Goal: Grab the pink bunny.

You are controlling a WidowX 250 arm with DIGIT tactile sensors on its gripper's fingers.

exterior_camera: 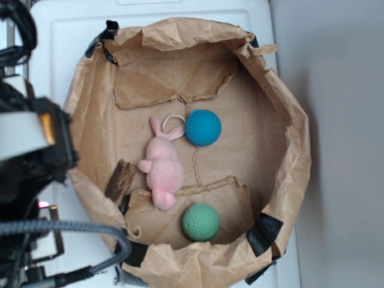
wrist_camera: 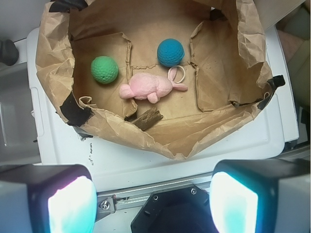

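Currently my gripper (wrist_camera: pixel 153 206) hangs spread, outside the bag (wrist_camera: pixel 194 138); the bunny (wrist_camera: pixel 146 87) inside looks soft, light, best pinched mid-body.

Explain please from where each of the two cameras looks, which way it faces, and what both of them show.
Exterior: sits high above, looks almost straight down into the crumpled brown paper bag; the black robot arm shows at the left edge.
Wrist: rides on the arm, looks forward and down at the bag from outside its rim; the gripper shows at the bottom, its fingers wide apart, holding nothing.
Shared: the fluffy pale-pink plush bunny, the teal-blue ball, the green ball, the small brown wood piece.
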